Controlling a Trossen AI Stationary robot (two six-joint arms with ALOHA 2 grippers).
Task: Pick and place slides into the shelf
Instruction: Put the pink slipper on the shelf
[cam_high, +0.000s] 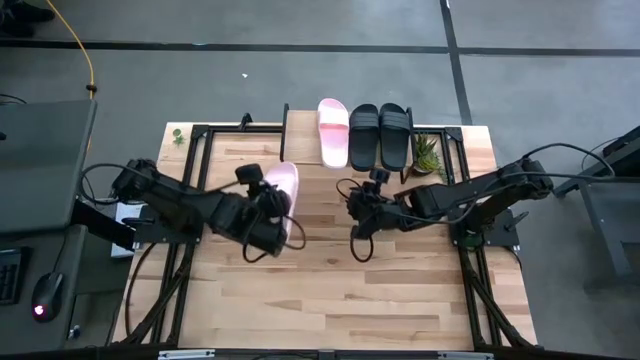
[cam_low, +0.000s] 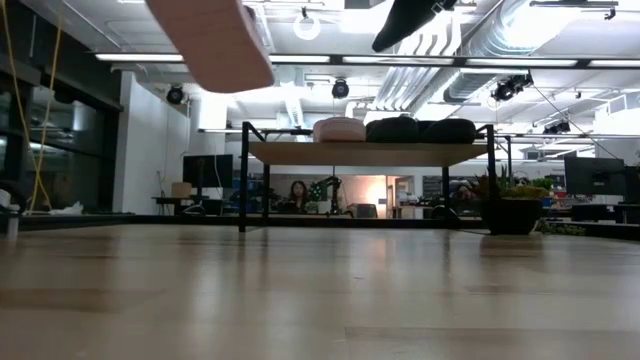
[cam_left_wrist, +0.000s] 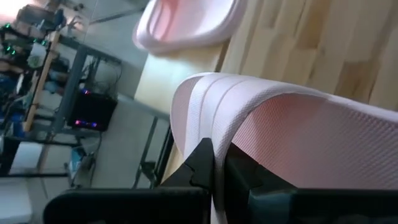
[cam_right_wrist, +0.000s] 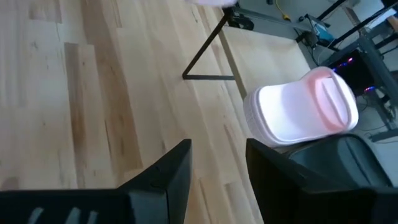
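A light pink slide (cam_high: 283, 188) hangs above the table's middle left, with my left gripper (cam_left_wrist: 214, 165) shut on it. In the low view its sole (cam_low: 212, 40) shows high over the table. The shelf (cam_low: 365, 153) stands at the table's far edge. On its top board rest another pink slide (cam_high: 333, 131) and two black slides (cam_high: 363, 135) (cam_high: 394, 135), side by side. My right gripper (cam_high: 353, 207) hovers open right of the held slide, with nothing between its fingers (cam_right_wrist: 174, 168). My left gripper pinches the edge of the pink slide's wide strap (cam_left_wrist: 208, 124) between its two fingers. The fingers come slanting down from the table's left side. The slide is lifted clear of the table and tilted.
A small potted plant (cam_high: 427, 155) stands at the shelf's right end. The shelf's thin black legs (cam_right_wrist: 205, 50) rise from the table near its far edge. Bare wooden tabletop (cam_high: 330, 300) lies toward the near edge.
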